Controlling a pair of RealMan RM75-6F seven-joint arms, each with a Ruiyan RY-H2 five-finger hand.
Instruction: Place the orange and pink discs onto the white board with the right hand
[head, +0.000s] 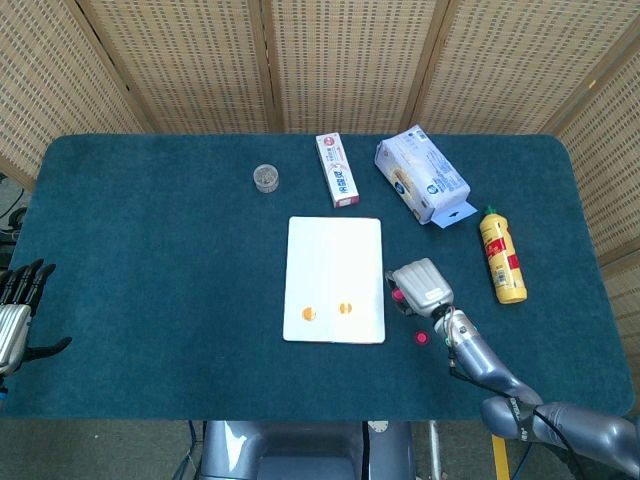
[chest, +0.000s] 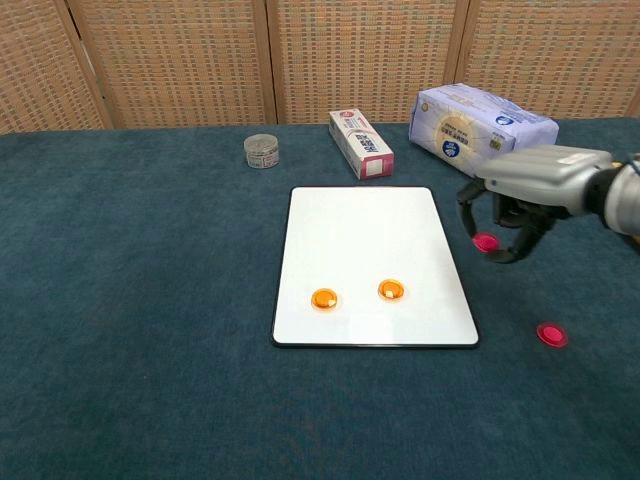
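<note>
The white board (head: 333, 250) (chest: 365, 230) lies at the table's middle. Two orange discs (chest: 324, 298) (chest: 391, 290) rest on its near part, also visible in the head view (head: 308, 313) (head: 345, 308). My right hand (chest: 530, 190) (head: 421, 285) hovers just right of the board and pinches a pink disc (chest: 486, 241) (head: 398, 295) between its fingertips, lifted off the cloth. A second pink disc (chest: 551, 334) (head: 421, 337) lies on the blue cloth near the board's front right corner. My left hand (head: 14, 315) rests open at the table's far left edge.
At the back stand a small clear jar (chest: 261, 151), a toothpaste box (chest: 361, 144) and a tissue pack (chest: 480, 130). A yellow bottle (head: 501, 256) lies to the right of my right hand.
</note>
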